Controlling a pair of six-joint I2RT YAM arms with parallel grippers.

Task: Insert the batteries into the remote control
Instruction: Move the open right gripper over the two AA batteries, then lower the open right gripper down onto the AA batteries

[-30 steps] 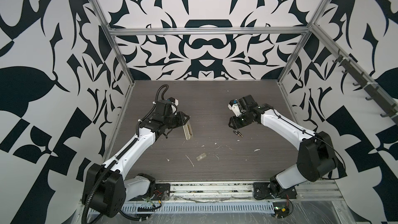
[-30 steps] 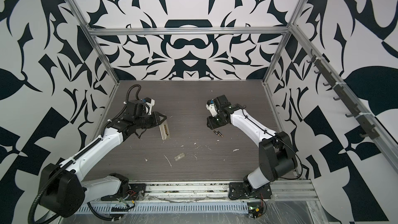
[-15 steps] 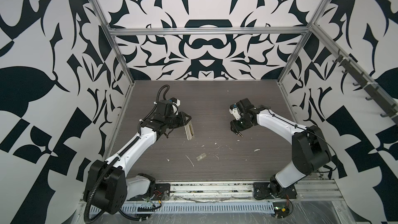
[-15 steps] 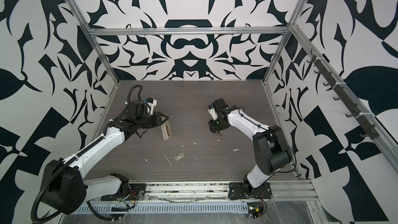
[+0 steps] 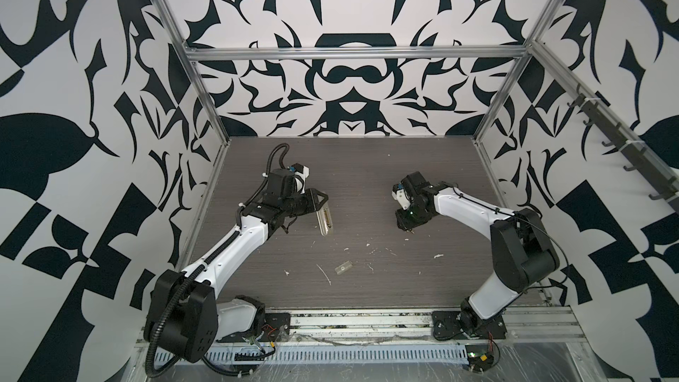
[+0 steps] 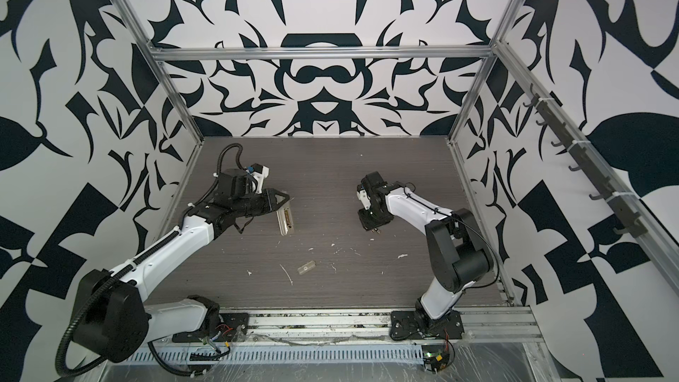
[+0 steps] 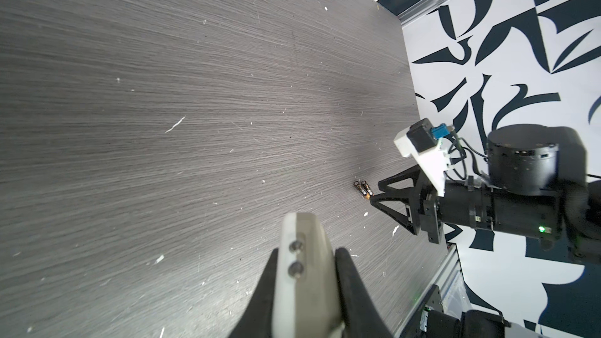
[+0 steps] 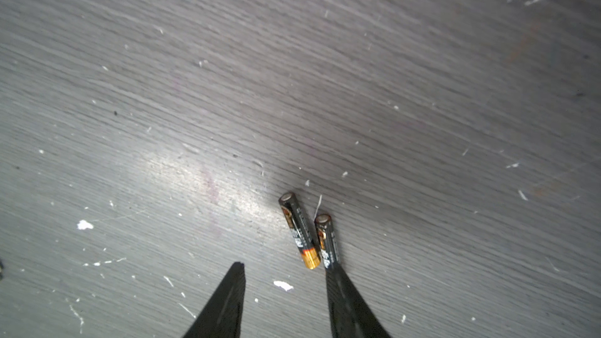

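Right gripper [image 8: 284, 266]: fingers part-open, empty. Batteries [image 8: 297, 230] side by side on table [image 8: 292, 76], right of centre, just ahead of tips; one meets a fingertip [image 8: 331, 274]. Left gripper [image 7: 307, 255] clamps remote [image 5: 324, 219], left of centre.

tabletop [image 8: 292, 60]: grey wood-grain laminate, mostly matt, soft sheen patch under the light, fine scratches, white flecks.
batteries [image 8: 297, 230]: glossy black wrap, shiny gold band at one end, bare metal end caps.
remote control [image 7: 300, 232]: smooth off-white plastic, semi-matt, two small dull metal-looking dots set in.
left gripper [image 7: 309, 253], right gripper [image 8: 283, 265]: matt black plastic, slightly grainy.
cover piece [image 5: 343, 268]: translucent plastic, faint gloss.
arm shells [image 5: 235, 246]: smooth glossy white plastic, with matt black joints.
cable conduit [image 5: 269, 163]: ribbed black plastic.
frame rails [image 5: 352, 54]: brushed aluminium, satin.
walls [image 5: 92, 67]: flat matt print, black on white.
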